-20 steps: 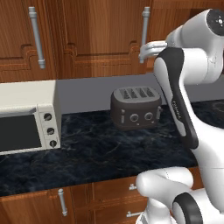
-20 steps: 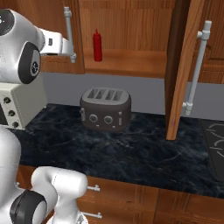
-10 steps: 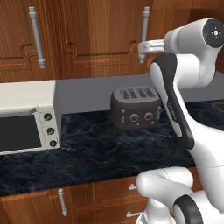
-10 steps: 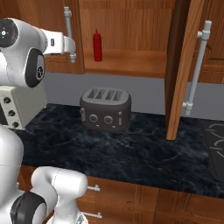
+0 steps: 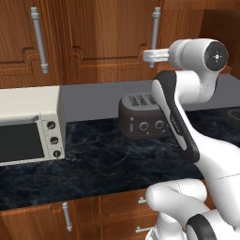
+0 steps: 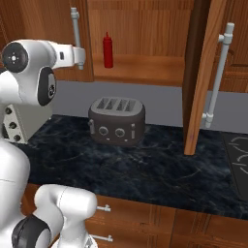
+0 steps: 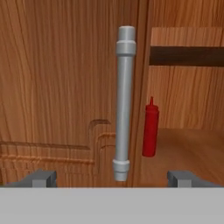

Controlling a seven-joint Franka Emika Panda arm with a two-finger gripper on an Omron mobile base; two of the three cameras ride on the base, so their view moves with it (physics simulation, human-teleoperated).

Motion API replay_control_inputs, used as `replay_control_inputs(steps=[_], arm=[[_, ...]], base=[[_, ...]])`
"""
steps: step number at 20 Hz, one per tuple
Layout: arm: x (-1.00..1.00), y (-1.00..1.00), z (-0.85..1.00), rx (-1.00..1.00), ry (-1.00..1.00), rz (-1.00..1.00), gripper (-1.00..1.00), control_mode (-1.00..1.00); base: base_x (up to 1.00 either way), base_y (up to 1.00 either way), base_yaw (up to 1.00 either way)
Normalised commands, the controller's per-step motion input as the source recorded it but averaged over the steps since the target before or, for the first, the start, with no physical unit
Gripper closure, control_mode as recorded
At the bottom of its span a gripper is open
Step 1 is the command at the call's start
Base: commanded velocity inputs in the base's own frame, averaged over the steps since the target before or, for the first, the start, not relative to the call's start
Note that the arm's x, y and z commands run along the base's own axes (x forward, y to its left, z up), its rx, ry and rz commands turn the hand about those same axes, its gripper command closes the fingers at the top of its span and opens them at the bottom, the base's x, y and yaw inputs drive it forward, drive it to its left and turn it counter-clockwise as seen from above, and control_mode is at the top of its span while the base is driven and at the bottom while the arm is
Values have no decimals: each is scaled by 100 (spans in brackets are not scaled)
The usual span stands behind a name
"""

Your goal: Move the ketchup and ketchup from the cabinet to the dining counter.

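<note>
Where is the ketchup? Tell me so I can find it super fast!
Look up at the wooden wall cabinet above the dark toaster; its right door hangs open. On the open shelf's left end stands the ketchup, a small all-red squeeze bottle with a pointy top, beside a silver handle.

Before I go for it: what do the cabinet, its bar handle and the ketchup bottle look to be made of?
Cabinet: reddish-brown wood, going by the visible grain, with a low-sheen finish. Bar handle: looks like brushed metal, being silver-grey with a soft highlight along its length. Ketchup: probably plastic, being uniformly red, smooth and matte, with a conical top.
</note>
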Motion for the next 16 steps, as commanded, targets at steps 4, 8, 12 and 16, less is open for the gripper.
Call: replay_control_inputs(steps=[4,8,12,16], arm=[[31,0,0,0,5,0,-100,-100],[31,0,0,0,7,0,-100,-100],[31,0,0,0,6,0,-100,-100],[33,2,-11,0,5,0,-100,-100]], base=[[0,0,0],[0,0,0],[0,0,0],[0,0,0]])
